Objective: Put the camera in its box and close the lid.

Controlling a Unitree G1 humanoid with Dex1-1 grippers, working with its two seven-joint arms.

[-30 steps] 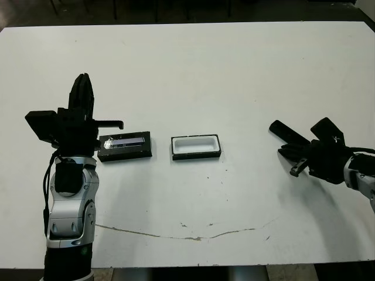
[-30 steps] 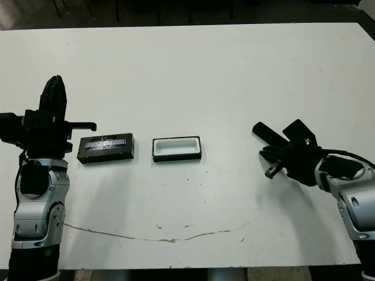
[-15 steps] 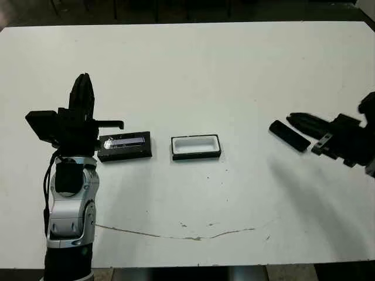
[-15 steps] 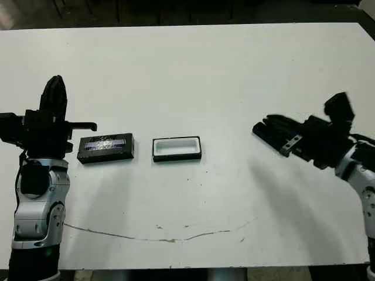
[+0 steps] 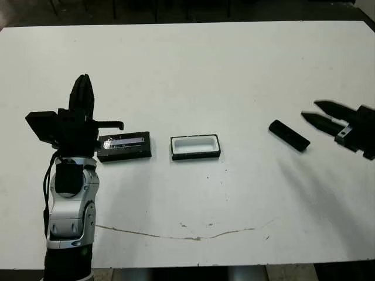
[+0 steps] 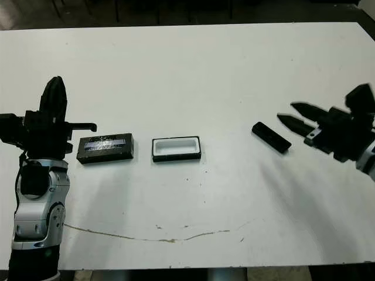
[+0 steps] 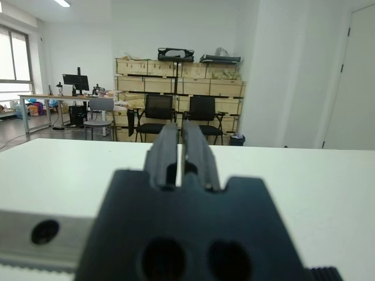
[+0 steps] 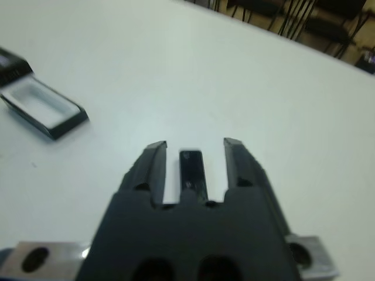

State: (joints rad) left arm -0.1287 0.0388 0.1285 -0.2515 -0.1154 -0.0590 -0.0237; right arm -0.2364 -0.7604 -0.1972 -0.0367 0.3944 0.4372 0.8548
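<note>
Since the earlier frames, the right hand (image 5: 319, 114) has been swung outward and raised from beside the camera (image 5: 289, 135), and it is now held clear of it on the far right with its fingers partly open and nothing between them. In the right wrist view the camera (image 8: 193, 169) is seen lined up in the gap between the two fingers, lying flat on the table (image 5: 205, 70) and untouched. The left hand (image 5: 82, 99) is kept upright at the left edge, its fingers pressed almost together and empty. Just beside it lies the lid (image 5: 125, 146), and next to that the box (image 5: 195, 147), open with its white lining showing; the camera is well apart from both, to the right. For a good pick, the hand should be lowered squarely over the camera's narrow sides, near its middle, so that it is not pushed or twisted when the fingers are closed.
</note>
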